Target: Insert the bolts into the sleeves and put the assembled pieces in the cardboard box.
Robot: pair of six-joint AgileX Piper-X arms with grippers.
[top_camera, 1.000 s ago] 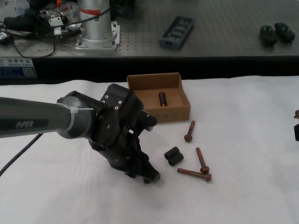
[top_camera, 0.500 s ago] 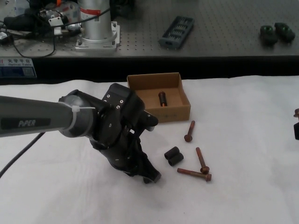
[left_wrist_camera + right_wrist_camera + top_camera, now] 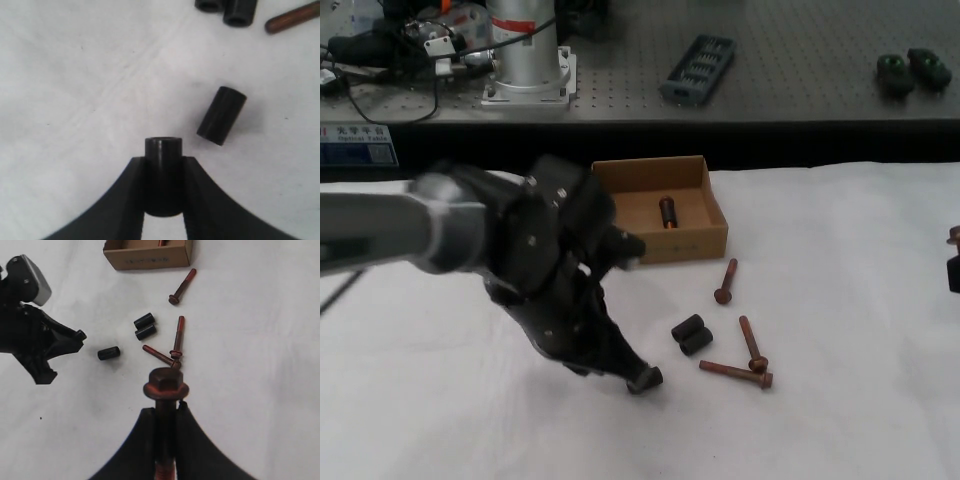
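My left gripper (image 3: 163, 162) is shut on a black sleeve (image 3: 163, 149), held just above the white cloth; in the high view its tip (image 3: 642, 378) is left of the loose parts. Another sleeve (image 3: 221, 115) lies loose close by. Two more sleeves (image 3: 690, 334) lie side by side, with three copper bolts (image 3: 725, 281) (image 3: 752, 343) (image 3: 735, 373) around them. My right gripper (image 3: 164, 412) is shut on a bolt (image 3: 164, 385), head forward, high above the cloth at the far right edge (image 3: 954, 262). The cardboard box (image 3: 700, 243) holds one assembled piece (image 3: 667, 212).
The left arm's dark wrist (image 3: 555, 270) stands in front of the box's left corner. Behind the cloth runs a perforated metal bench (image 3: 800, 70) with a silver post base (image 3: 525, 60), a dark rack (image 3: 698, 65) and cables. The cloth (image 3: 860, 420) is bare at the right.
The left arm's wrist and forearm have swung to the left, and the gripper tip with the sleeve has lifted and moved a little left. Loose parts and box have not moved.
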